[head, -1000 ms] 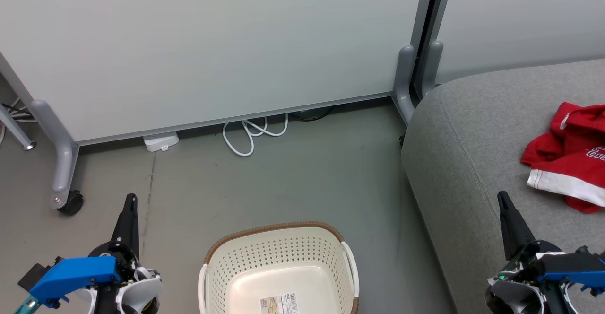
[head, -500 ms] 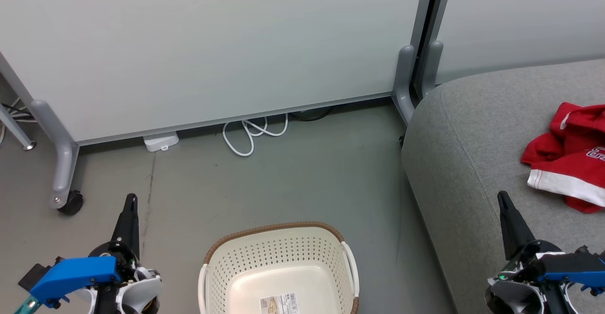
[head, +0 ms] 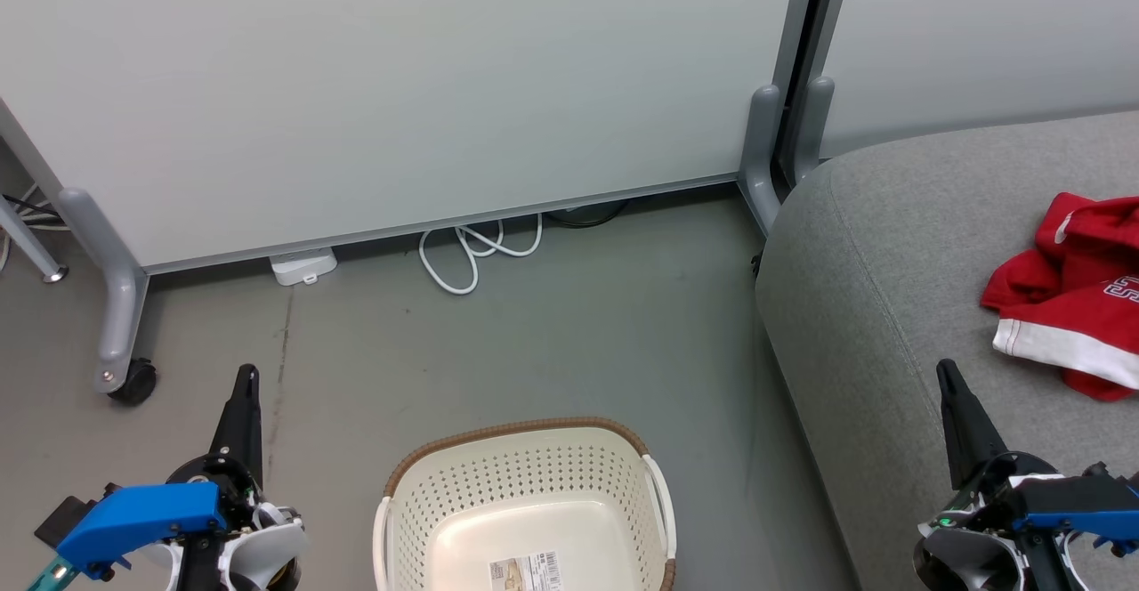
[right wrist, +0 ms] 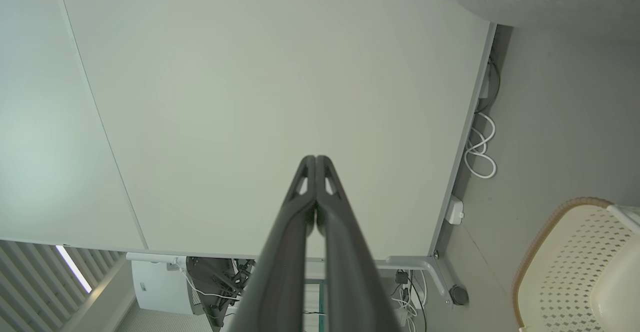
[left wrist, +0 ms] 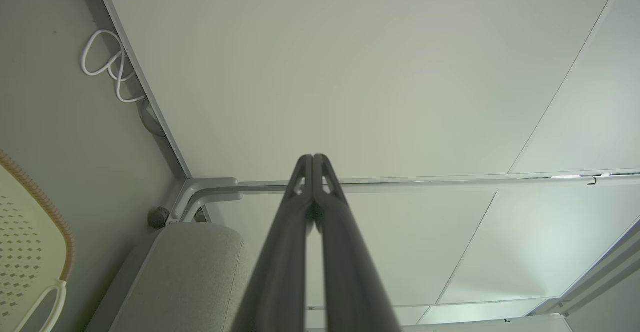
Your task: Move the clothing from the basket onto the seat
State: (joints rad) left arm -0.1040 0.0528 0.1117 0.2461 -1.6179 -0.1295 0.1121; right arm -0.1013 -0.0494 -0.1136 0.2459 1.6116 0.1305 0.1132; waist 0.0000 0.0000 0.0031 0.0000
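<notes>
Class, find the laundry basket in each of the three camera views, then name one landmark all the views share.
Head view: the basket sits at bottom centre, cut off by the bottom edge.
Left wrist view: the basket is at the lower left edge, partly cut off.
Right wrist view: the basket is in the lower right corner.
Shared landmark: the looped white cable.

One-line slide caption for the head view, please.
Red clothing lies on the grey seat; the visible part of the basket holds only a label; left gripper and right gripper shut.
</notes>
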